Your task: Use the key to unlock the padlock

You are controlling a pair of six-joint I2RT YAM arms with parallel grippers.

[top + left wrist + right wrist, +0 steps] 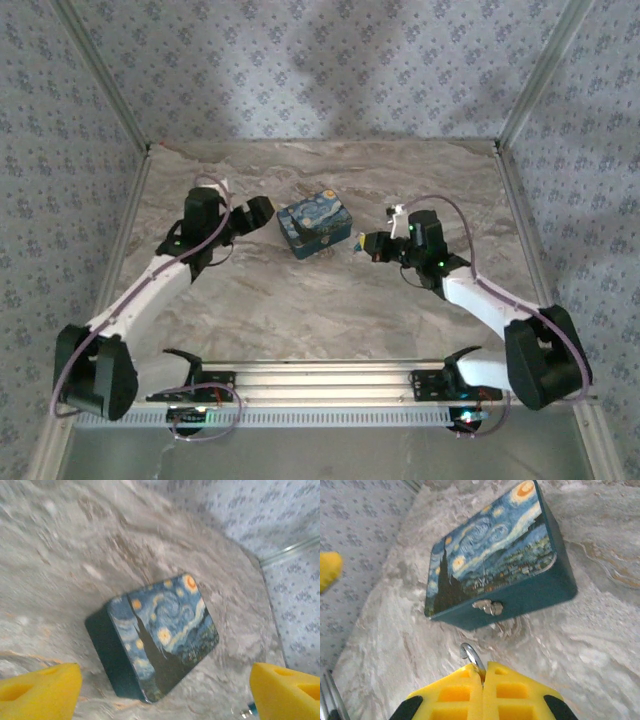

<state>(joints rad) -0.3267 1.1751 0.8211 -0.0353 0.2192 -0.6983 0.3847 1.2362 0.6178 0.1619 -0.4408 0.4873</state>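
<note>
Dark-blue, starry-printed rectangular box [314, 225] lies between our grippers: left gripper [258, 212] fingers [40, 690] spread wide beside it, right gripper [483, 672] pinching the small teal padlock [470, 654] near its silvery fitting [488, 607].

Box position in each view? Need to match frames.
Top external: box centre of the table, toward the far side.
Left wrist: box mid-frame, printed face up.
Right wrist: box upper centre, silvery fitting facing the camera.
Shared landmark: the marbled tabletop under it.
</note>
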